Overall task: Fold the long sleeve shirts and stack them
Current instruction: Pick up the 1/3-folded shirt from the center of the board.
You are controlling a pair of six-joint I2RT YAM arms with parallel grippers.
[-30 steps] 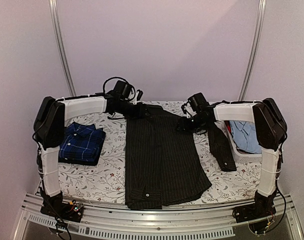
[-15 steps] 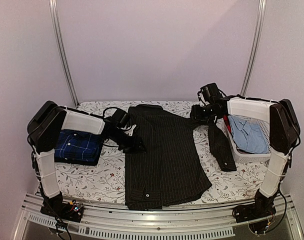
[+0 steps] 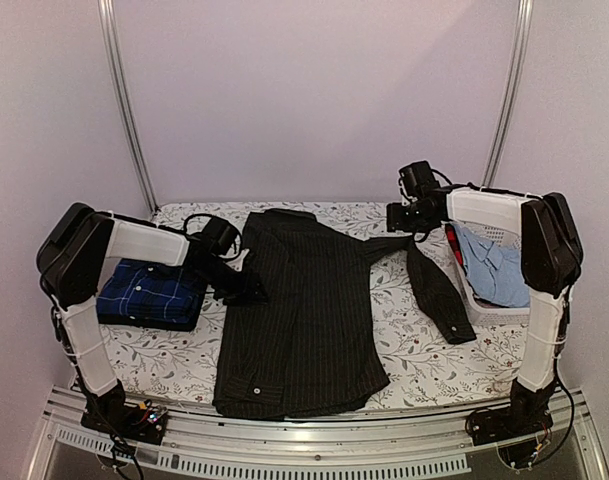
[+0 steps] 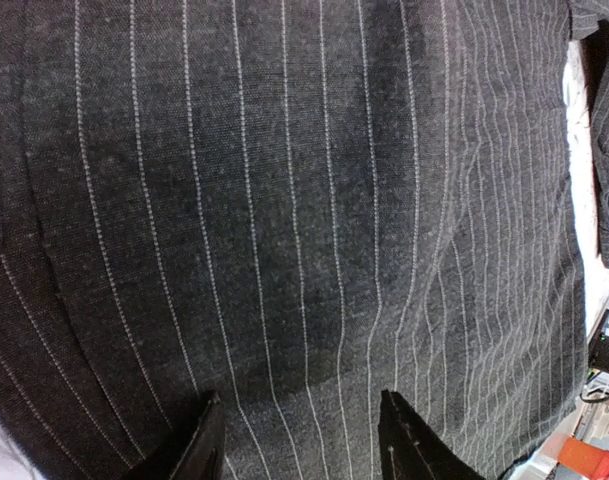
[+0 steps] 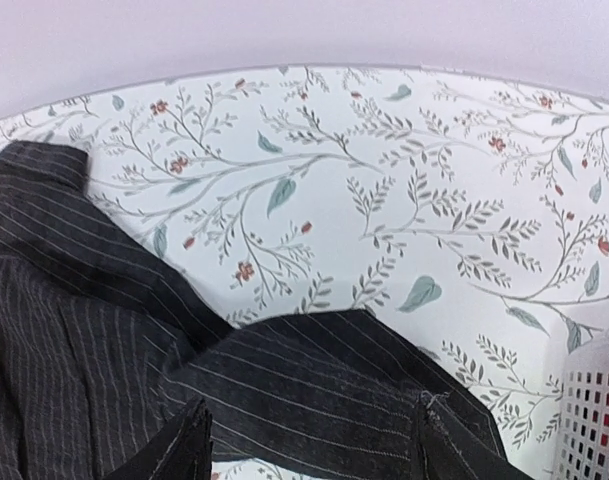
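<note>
The black pinstriped long sleeve shirt lies spread down the middle of the table, collar at the far end, its right sleeve trailing out toward the basket. The navy checked shirt sits folded at the left. My left gripper is low at the black shirt's left edge. In the left wrist view the gripper stands open, with flat pinstriped cloth filling the frame. My right gripper hangs open above the bend of the right sleeve. In its wrist view the gripper is over the sleeve, with nothing between its fingers.
A white basket at the right edge holds a light blue garment; its wall shows in the right wrist view. The floral tablecloth covers the table. Metal rails run along the near edge.
Both grippers have left the far shoulders. The left one came down to the shirt's left edge and the shirt body slid leftward. The right gripper rose and opened wider.
</note>
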